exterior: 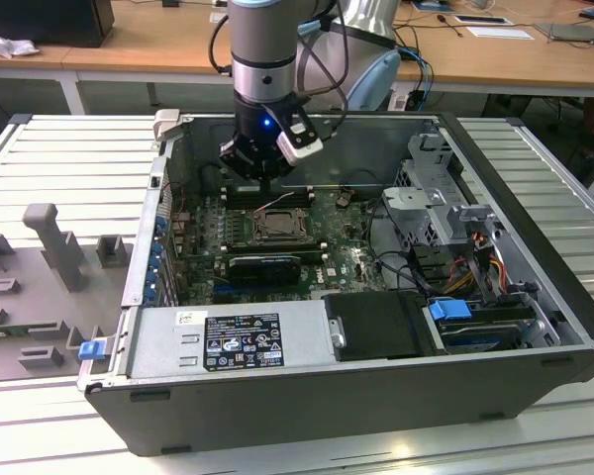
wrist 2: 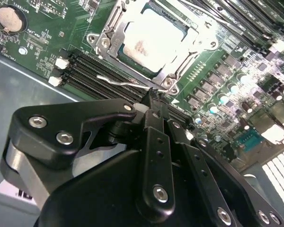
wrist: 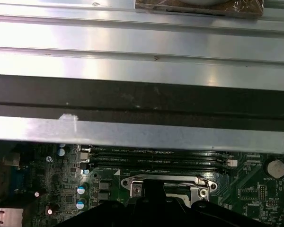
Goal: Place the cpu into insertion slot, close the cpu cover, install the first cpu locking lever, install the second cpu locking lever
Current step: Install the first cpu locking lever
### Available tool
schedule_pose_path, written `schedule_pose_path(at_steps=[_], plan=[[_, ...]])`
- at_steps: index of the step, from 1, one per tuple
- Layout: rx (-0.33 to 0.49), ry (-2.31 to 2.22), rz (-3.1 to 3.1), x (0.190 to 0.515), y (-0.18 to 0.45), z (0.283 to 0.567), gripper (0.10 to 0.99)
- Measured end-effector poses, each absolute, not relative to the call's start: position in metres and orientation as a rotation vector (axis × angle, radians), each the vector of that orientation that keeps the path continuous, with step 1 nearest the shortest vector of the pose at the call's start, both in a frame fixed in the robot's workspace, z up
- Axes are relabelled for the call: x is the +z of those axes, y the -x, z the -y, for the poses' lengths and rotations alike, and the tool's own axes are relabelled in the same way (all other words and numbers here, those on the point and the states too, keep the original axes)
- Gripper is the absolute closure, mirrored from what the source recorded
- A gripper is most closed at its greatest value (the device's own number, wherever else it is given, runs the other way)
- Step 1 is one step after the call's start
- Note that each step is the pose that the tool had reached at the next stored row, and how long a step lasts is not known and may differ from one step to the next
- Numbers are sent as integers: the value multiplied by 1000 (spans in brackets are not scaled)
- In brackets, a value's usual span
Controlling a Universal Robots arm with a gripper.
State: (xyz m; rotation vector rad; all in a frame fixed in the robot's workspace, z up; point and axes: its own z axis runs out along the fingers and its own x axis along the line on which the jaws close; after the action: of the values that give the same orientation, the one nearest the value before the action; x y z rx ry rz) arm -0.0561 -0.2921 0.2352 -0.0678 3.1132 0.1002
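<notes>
The cpu (wrist 2: 149,40), pale silver, lies flat in the insertion slot (exterior: 275,226) on the green board. The grey cpu cover (wrist 2: 109,45) lies down around it, and the chip shows through its window; in the first wrist view the cover (wrist: 132,182) shows as a grey bar with a screw. A thin silver locking lever (wrist 2: 116,80) sticks out over the memory slots beside the socket. My gripper (wrist 2: 154,97) is shut, with its tips right at that lever's inner end; I cannot tell whether they touch. In the exterior view the gripper (exterior: 267,183) hangs just behind the socket.
Black memory slots (wrist 2: 94,71) run beside the socket. A coin battery (wrist 2: 10,16) sits on the board. A long black card (exterior: 265,265), the power supply (exterior: 228,336) and a drive cage (exterior: 436,188) crowd the case. The case wall (wrist: 142,94) stands close behind.
</notes>
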Motion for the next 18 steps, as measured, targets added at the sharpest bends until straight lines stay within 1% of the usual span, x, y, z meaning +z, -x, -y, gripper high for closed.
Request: schedule_pose_path(at_steps=[15,18], plan=[[101,68,-3113,233,50,292,980],[112,68,-3113,232,49,292,980]])
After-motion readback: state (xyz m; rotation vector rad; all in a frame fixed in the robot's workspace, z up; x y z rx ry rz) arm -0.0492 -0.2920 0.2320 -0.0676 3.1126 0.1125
